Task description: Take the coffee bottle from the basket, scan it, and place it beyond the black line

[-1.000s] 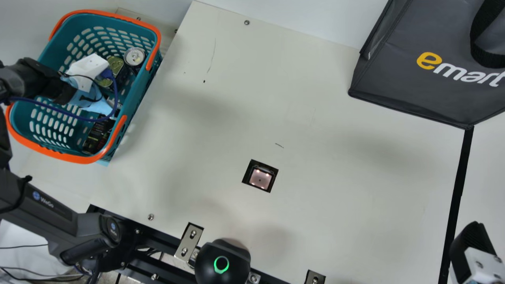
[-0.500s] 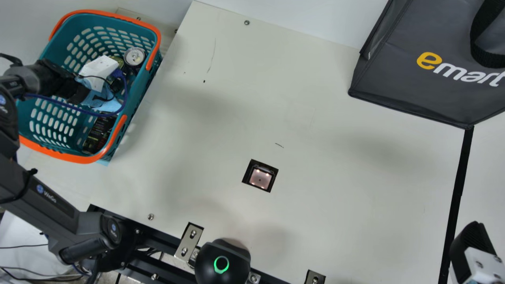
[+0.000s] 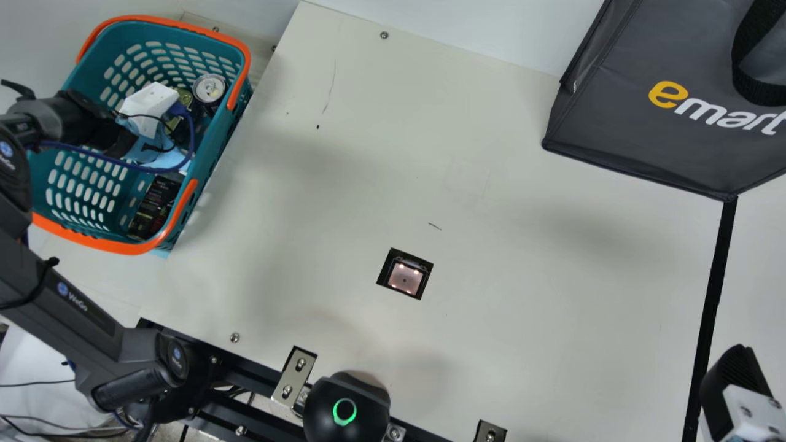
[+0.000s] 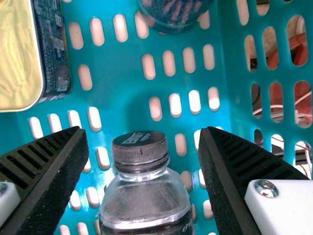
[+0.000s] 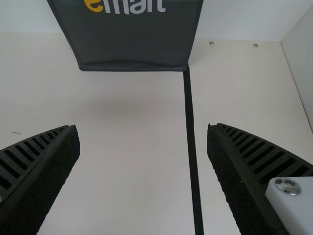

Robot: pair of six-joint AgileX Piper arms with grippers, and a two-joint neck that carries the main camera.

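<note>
Left gripper (image 3: 149,104): down inside the basket, two ribbed fingers well apart, nothing clamped. Left wrist view put the coffee bottle (image 4: 149,196) between them, gaps on both sides, dark ridged cap foremost. Pale print on the cap top; clear shoulder, dark contents below. Count: one bottle.

Just past the fingertips, two cans: a squarish tin (image 4: 17,58) with gold lid and small pale print down its dark side, and a round can (image 3: 209,88) with silver top. Around all this, one teal basket (image 3: 209,162), slotted walls, orange rim parts.

Right of that gripper, across the cream table (image 3: 522,294): one scanner window (image 3: 405,279), four small lights counted. Nearer the table's edge, one black domed device (image 3: 347,417), green ring lit. Well off to the right, one black line (image 3: 712,294); at its far end one dark grey bag (image 3: 638,135), large yellow-and-white lettering, black strap.

Right gripper (image 3: 737,387): by the line's near end, fingers spread, holding nothing; its wrist view had the line running between them.
</note>
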